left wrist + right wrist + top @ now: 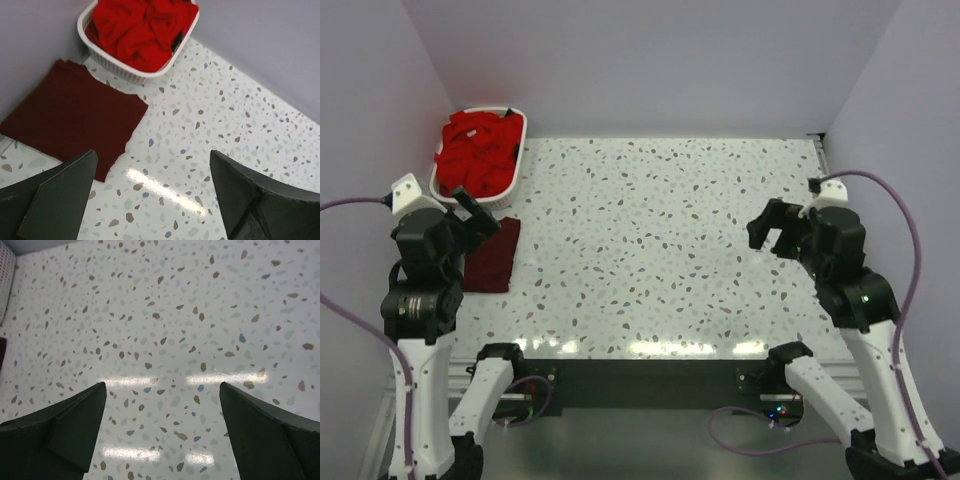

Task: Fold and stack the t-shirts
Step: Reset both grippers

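A dark maroon t-shirt [494, 256] lies folded flat on the table's left side; in the left wrist view [70, 115] it is a neat rectangle. Bright red t-shirts [475, 150] are heaped in a white slotted basket [516, 170] at the far left corner, also in the left wrist view [142, 27]. My left gripper [478, 212] is open and empty, raised above the maroon shirt's far end, near the basket. My right gripper [772, 232] is open and empty above bare table at the right.
The speckled terrazzo table [660, 250] is boxed in by pale walls on the left, back and right. The basket's rim [120, 72] stands just beyond the maroon shirt. A sliver of the basket [5, 275] shows at the right wrist view's left edge.
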